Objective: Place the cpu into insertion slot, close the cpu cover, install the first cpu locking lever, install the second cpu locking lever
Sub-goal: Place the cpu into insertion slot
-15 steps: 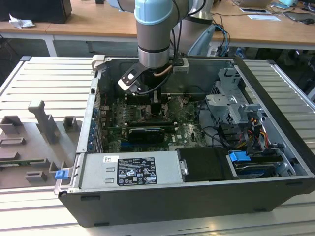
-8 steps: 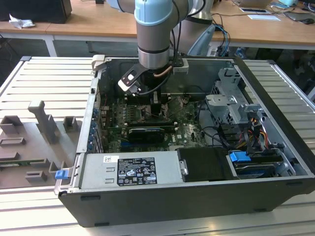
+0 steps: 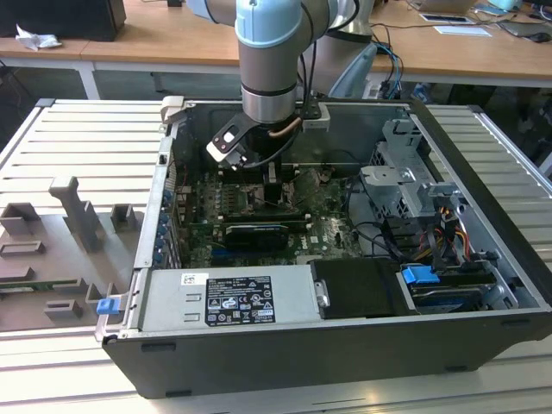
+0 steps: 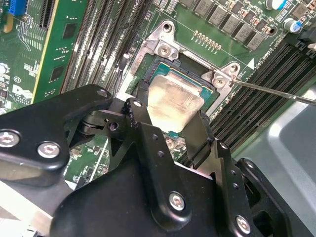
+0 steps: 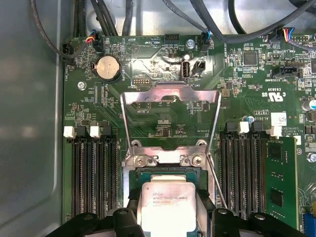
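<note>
The pincer [image 4: 172, 113], closed narrowly on the cpu [image 4: 174, 98], held it level over the insertion slot [image 4: 148, 74]. The cpu cover [image 5: 170, 92] lay swung back, leaving the socket open.

- label [image 3: 237, 299] on the power supply [image 3: 291, 293]: black, with white print and small symbols, all too small to read.
- cpu [image 5: 168, 205]: a few faint engraved lines on its metal face, not legible.
- board [image 5: 148, 54]: white lettering beside connectors and sockets, upside down in the first wrist view; none can be read with certainty.
- sticker [image 5: 279, 119]: white, on the board, its marks too small to tell.
- triangle [image 4: 250, 63]: white, printed on the board by a corner of the slot [image 4: 165, 49] — a plain mark, no letters.
</note>
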Robot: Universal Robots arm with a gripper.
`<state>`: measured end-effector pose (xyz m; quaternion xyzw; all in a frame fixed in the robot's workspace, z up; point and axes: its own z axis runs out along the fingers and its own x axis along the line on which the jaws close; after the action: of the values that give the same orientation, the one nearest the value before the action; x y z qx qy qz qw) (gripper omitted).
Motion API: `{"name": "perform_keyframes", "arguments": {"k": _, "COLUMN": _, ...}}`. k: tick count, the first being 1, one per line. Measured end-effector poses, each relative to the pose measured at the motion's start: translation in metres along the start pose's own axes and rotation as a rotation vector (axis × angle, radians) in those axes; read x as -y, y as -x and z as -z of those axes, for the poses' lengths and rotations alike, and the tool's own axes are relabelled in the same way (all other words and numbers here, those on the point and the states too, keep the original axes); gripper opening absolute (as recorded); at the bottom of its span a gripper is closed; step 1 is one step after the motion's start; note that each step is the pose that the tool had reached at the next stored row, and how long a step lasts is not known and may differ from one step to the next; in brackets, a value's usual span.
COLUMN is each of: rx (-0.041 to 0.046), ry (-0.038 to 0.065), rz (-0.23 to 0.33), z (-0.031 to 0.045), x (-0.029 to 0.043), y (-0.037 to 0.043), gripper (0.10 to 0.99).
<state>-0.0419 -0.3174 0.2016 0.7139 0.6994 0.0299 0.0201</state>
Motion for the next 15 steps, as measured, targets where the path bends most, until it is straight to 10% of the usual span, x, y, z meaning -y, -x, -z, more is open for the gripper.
{"name": "perform_keyframes", "arguments": {"k": 12, "rx": -0.0001, "ry": 0.000, "rz": 0.000, "z": 0.0033, "x": -0.0002, "y": -0.0001, "gripper": 0.604}}
{"name": "perform_keyframes", "arguments": {"k": 15, "rx": -0.0001, "ry": 0.000, "rz": 0.000, "z": 0.0061, "x": -0.0004, "y": -0.0002, "gripper": 0.459}}
